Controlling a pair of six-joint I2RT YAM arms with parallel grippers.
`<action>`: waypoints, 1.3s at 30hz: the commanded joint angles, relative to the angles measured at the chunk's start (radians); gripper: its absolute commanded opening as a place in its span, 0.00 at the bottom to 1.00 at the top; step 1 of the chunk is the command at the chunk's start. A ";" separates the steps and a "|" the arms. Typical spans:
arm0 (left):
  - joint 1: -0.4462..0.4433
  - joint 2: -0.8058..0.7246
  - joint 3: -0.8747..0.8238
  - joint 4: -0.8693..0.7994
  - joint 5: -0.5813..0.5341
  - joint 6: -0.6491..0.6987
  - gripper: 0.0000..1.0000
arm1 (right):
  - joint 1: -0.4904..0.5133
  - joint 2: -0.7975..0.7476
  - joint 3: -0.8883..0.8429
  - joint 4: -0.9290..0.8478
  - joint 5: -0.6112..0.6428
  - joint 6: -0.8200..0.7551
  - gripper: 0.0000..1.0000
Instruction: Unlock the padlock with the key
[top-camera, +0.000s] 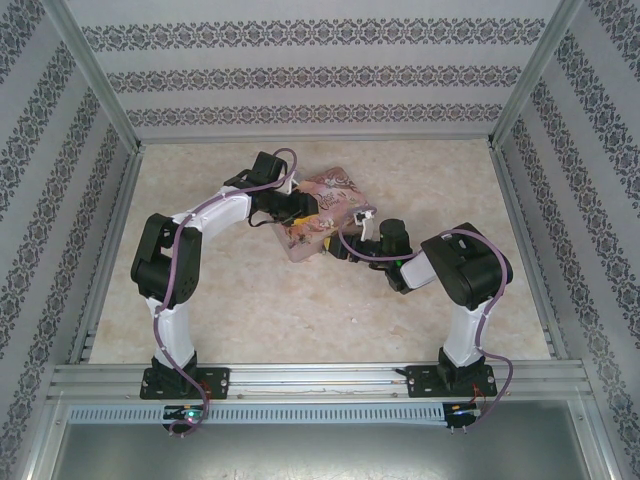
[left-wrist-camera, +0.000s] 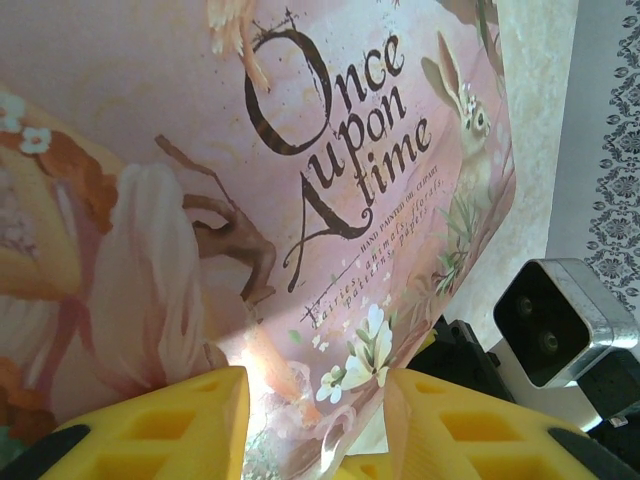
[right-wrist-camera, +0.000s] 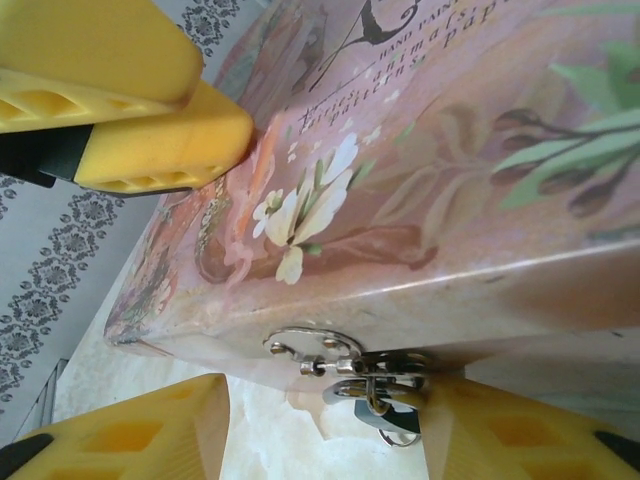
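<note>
Padlock (right-wrist-camera: 395, 418), tiny and silver-shackled, is hanging from the latch (right-wrist-camera: 312, 350) on the side wall of a pink storybook tin (left-wrist-camera: 300, 150), which is sitting near the middle of the tabletop (top-camera: 250, 300) and appears tipped. At left, the left claw (left-wrist-camera: 318, 388) is resting on the tin's lid, with its yellow fingers (left-wrist-camera: 170, 430) part shut. At centre, the lock is dangling below the hasp, its body partly hidden and too small to read clearly. At right, the right claw (right-wrist-camera: 335, 395) is standing released, its jaws apart and straddling the latch with the lock between them, gripping nothing.

By its look, the lock is light, hard and stiff but loose on its shackle, so it is likely to swing and twist away from any touch. Its smooth metal will probably be slippery too. The best hold looks to be across the flat sides of the body, below the shackle, leaving the keyhole end clear for the key. The thin tin wall may dent under hard squeezing.
</note>
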 joint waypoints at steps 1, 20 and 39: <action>-0.009 0.042 0.010 -0.009 -0.011 0.021 0.40 | 0.020 0.006 0.004 0.066 -0.072 -0.025 0.49; -0.010 0.041 0.007 -0.006 -0.009 0.020 0.40 | 0.028 0.002 -0.006 0.025 -0.044 -0.048 0.18; -0.009 0.035 -0.001 -0.011 -0.015 0.024 0.40 | 0.023 -0.005 -0.024 0.007 -0.006 -0.049 0.00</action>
